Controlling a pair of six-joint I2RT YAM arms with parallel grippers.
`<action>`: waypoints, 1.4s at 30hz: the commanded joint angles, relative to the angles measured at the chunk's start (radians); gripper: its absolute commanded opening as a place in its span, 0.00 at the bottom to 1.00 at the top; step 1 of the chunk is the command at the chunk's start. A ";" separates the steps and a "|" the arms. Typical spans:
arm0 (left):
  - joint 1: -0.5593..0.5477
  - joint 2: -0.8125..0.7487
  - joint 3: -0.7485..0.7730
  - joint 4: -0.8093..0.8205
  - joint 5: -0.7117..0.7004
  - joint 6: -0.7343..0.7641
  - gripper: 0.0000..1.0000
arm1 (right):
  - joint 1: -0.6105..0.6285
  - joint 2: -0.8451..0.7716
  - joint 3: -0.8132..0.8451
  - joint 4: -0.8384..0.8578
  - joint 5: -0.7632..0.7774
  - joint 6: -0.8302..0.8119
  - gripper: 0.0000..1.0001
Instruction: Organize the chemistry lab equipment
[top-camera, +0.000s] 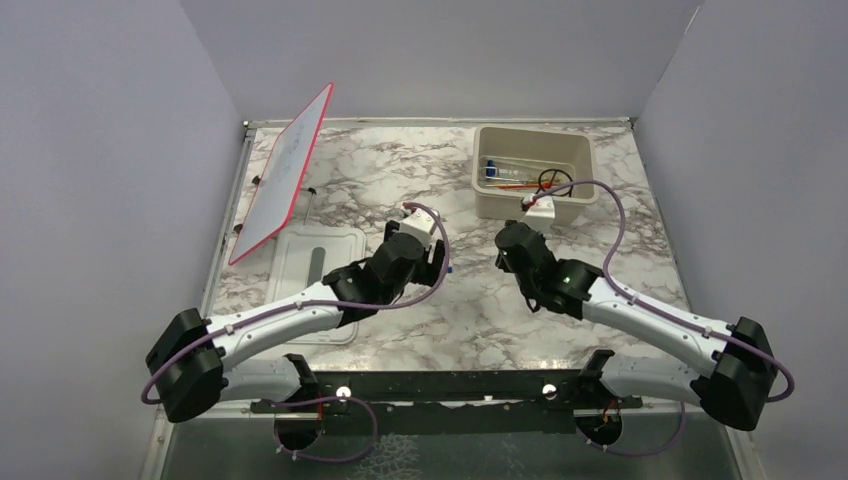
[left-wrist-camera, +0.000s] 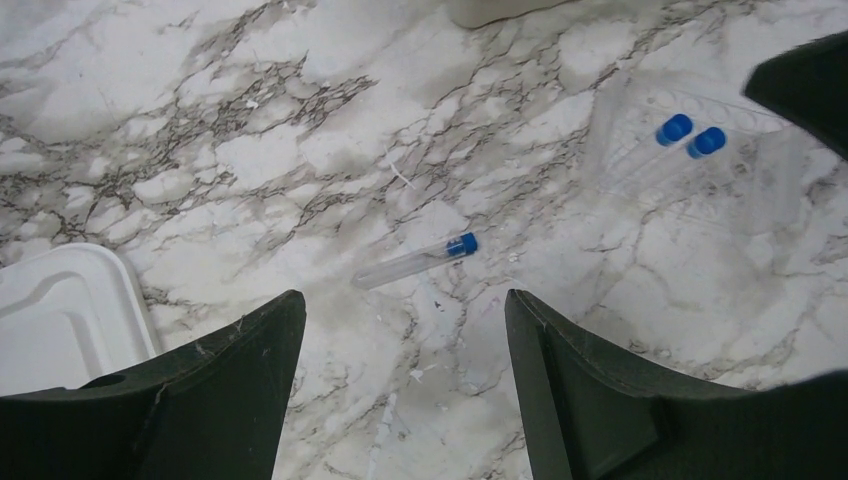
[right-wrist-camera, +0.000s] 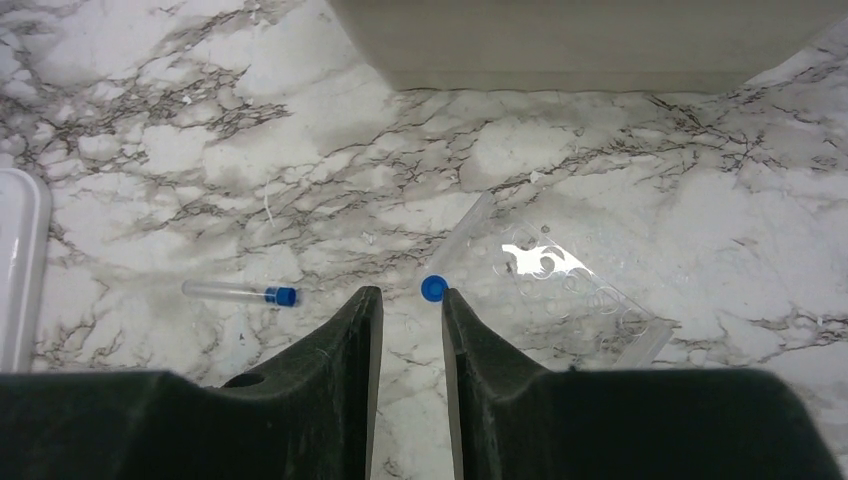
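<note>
On the left gripper the jaws stand spread wide, nothing between them. Just ahead, a clear tube lies flat on the marble worktop, its long axis slanting and its blue cap toward the upper right. On the right gripper the jaws are parted by a narrow gap and hold nothing. A second tube lies just off one fingertip, cap nearest, its body running away along a clear rack whose outline is hard to make out. Beyond stands the beige tub, holding an orange-red stick and a black wire ring.
</note>
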 joint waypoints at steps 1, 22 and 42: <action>0.096 0.091 0.007 0.051 0.163 -0.043 0.75 | 0.005 -0.096 -0.033 0.013 -0.032 0.019 0.33; 0.239 0.610 0.278 -0.076 0.642 0.358 0.69 | 0.004 -0.219 -0.118 0.001 -0.097 0.049 0.35; 0.215 0.591 0.220 -0.073 0.605 0.308 0.20 | 0.005 -0.209 -0.143 0.066 -0.179 0.042 0.35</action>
